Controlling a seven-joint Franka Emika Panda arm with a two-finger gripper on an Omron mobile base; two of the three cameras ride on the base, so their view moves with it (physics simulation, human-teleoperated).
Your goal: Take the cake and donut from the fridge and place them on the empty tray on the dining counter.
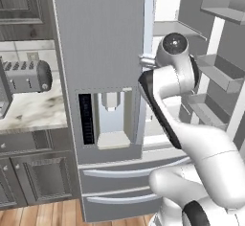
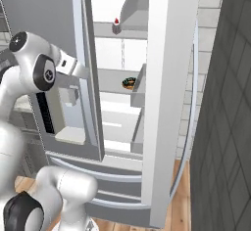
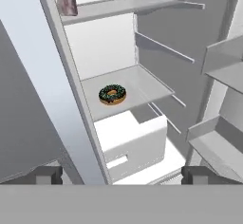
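Donut [image 3: 112, 94]: dark ring with light speckles, lying flat on the middle shelf [image 3: 142, 88] of the fridge [image 1: 103, 67], ahead of the fingers and toward their left side, near the shelf's front edge and close to the edge of the closed left door [image 3: 61, 99]. Cake [image 3: 67, 1]: small white slice with a red top, standing on the upper shelf [image 3: 123, 4], well above the fingers and further left, tucked just beside that same door edge. Fingers: the gripper [image 3: 121, 175] is spread wide and empty, its two dark tips showing low in the hand view, outside the compartment and apart from both items. Surroundings: right door [image 2: 169, 98] swung open, its bins [image 3: 223, 71] lining the right side of the approach; a white drawer [image 3: 135, 140] sits directly below the donut's shelf. Risks, as judged: the left fingertip sits close to the closed door's edge, so a straight advance could catch it there; reaching for the donut too low could strike the shelf lip or the drawer; a flat ring offers little height, so a shallow pinch may push it backward rather than lift it; the cake, narrow and upright, could topple if nudged from one side; the elbow could brush the door bins on withdrawal.
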